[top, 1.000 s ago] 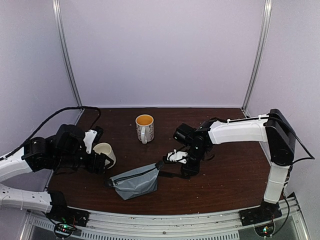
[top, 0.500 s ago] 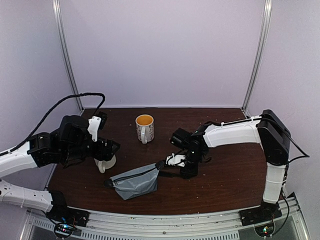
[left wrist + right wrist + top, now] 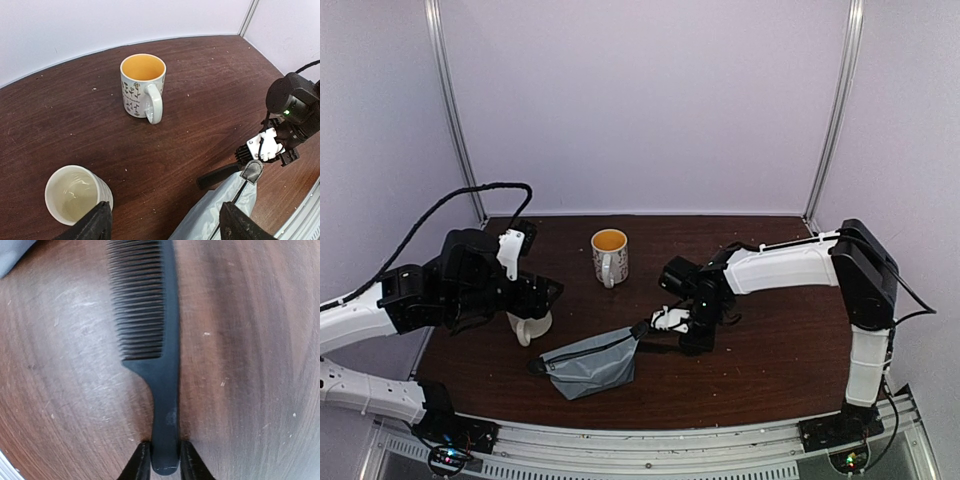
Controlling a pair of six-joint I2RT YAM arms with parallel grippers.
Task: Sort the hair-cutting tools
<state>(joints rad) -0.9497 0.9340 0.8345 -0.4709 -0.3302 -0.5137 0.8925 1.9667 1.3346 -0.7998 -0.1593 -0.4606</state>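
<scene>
Long thin black plastic comb (image 3: 167, 340): flat on the dark brown wooden table (image 3: 760, 370), toothed end just beside the grey fabric zip pouch (image 3: 590, 362). Pinched at the very tip of its handle by the right gripper (image 3: 165, 460), fingers pressed against both sides. Looks like the pick-up step for the comb, grip made, lift not yet begun. Calls next for a straight rise, kept slow against swing or slip from so short a hold. Off to the side, left gripper (image 3: 165, 225) with jaws wide apart, holding nothing, above the plain cream ceramic mug (image 3: 75, 195). Farther back, upright, patterned cream mug (image 3: 142, 85).
</scene>
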